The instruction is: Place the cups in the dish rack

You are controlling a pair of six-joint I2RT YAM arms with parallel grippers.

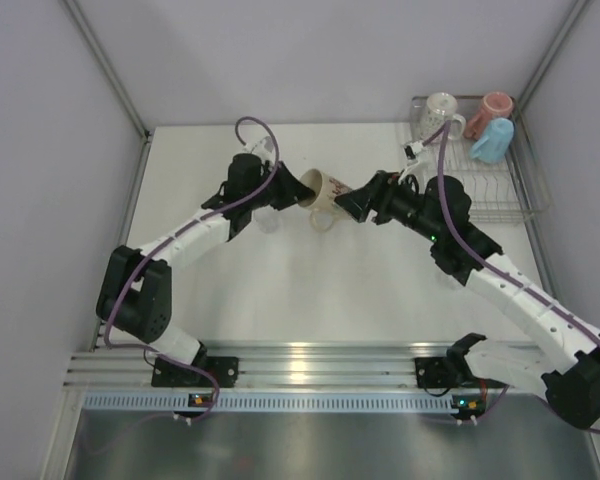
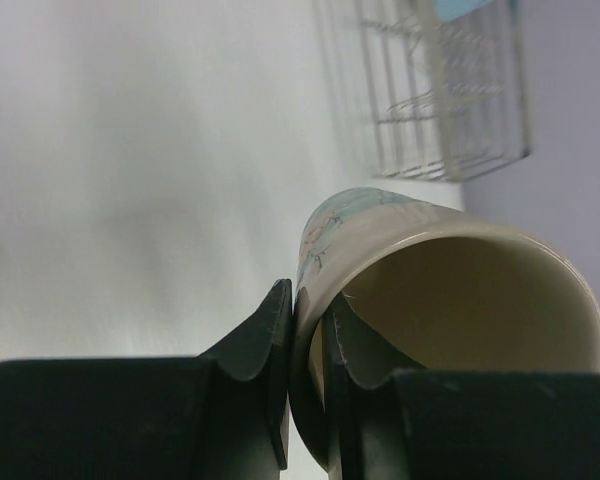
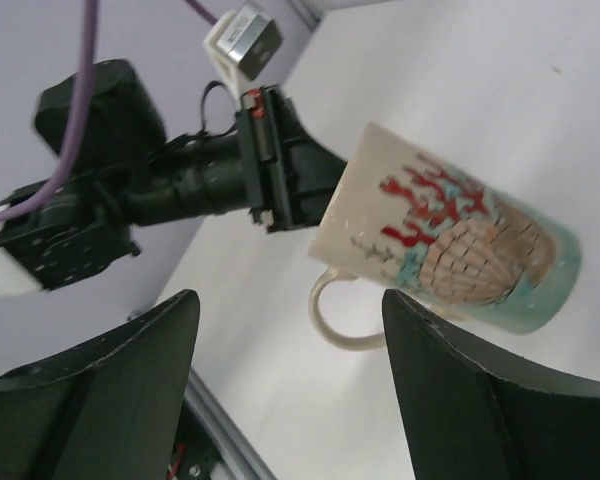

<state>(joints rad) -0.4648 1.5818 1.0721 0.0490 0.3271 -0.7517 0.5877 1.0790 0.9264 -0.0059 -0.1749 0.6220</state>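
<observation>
My left gripper [image 1: 302,194] is shut on the rim of the cream patterned mug [image 1: 327,192], held tipped on its side above the table's middle. In the left wrist view its fingers [image 2: 275,330] pinch the mug wall [image 2: 450,290]. My right gripper [image 1: 352,203] is open just right of the mug; in the right wrist view the mug [image 3: 450,245], with red coral and shell pattern and its handle down, lies between and beyond my fingertips [image 3: 290,330]. The dish rack [image 1: 485,160] at the far right holds a white mug [image 1: 441,112], a pinkish-red mug [image 1: 495,106] and a light blue mug [image 1: 491,140].
White walls close in the table on the left, back and right. An aluminium rail [image 1: 310,362] runs along the near edge by the arm bases. The rack's near half [image 1: 495,195] shows bare wires; it also shows in the left wrist view [image 2: 440,90].
</observation>
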